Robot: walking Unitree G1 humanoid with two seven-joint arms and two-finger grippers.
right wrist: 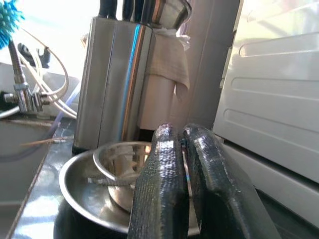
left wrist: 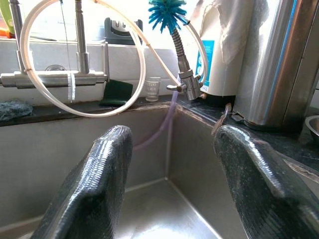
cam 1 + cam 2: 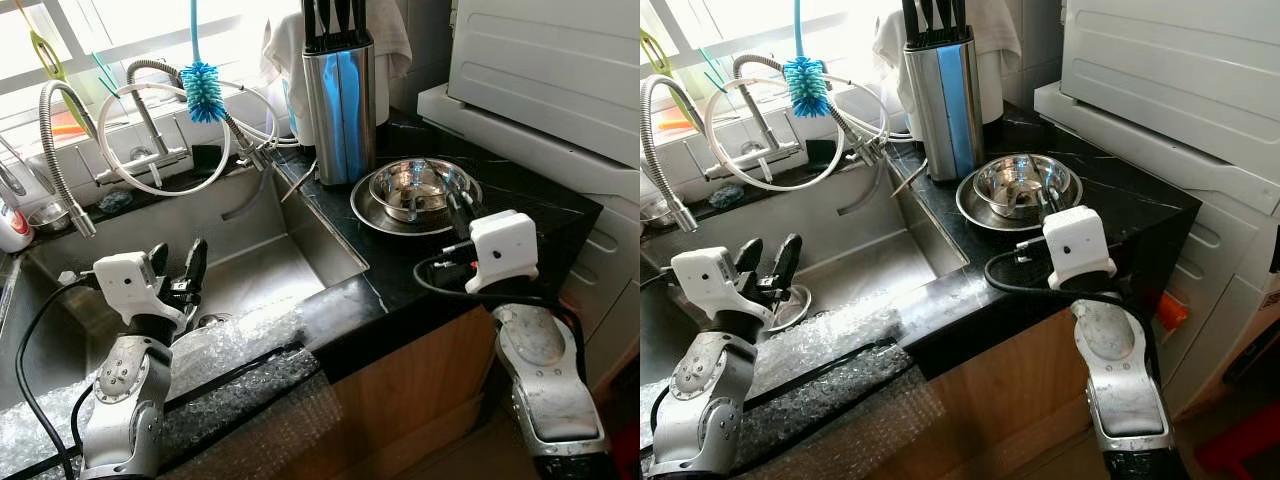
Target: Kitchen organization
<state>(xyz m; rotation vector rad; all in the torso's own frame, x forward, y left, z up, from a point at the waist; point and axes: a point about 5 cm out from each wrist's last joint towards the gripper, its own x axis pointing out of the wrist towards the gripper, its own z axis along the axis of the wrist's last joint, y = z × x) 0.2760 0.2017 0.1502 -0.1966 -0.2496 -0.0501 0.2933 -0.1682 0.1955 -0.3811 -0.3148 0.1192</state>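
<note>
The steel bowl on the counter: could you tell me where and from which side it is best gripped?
Probably by its near rim, from the front and above. The bowl sits upright inside a wider dish, so its thin rim stands free. The knife block blocks the far left side. The right pincer, shut, is already at that near edge; it must open first.

A steel sink sits on the left, a black counter on the right. The left gripper hovers over the sink, fingers apart. The right gripper reaches a small steel bowl nested in a wider dish. Behind stands a knife block.
</note>
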